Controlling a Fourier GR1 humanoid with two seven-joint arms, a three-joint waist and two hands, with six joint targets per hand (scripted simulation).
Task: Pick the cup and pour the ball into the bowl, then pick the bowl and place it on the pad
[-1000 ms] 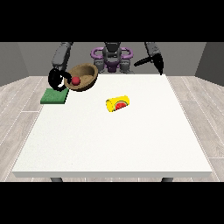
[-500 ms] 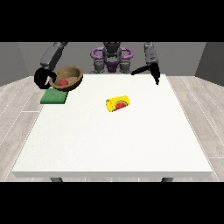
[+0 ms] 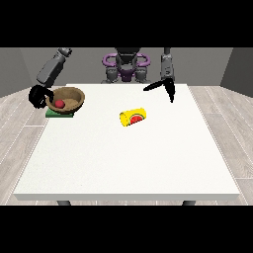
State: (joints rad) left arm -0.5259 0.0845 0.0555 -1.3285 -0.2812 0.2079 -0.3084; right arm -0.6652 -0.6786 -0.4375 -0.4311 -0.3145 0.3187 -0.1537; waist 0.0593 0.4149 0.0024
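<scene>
A brown bowl [image 3: 69,98] with a red ball [image 3: 59,104] inside it rests over the green pad [image 3: 60,113] near the table's far left corner. The hand at the view's left [image 3: 37,96] is at the bowl's left rim, fingers curled round it. A yellow cup [image 3: 134,117] with a watermelon picture lies on its side in the middle of the table's far half. The hand at the view's right [image 3: 165,87] hovers above the table's far right part, fingers straight, holding nothing.
The large white table [image 3: 128,158] fills most of the view. The robot's torso [image 3: 126,66] stands behind the far edge. Wooden floor surrounds the table.
The bowl with the ball has come down and slightly left over the green pad, levelling out. The hand at the view's right has lowered a little.
</scene>
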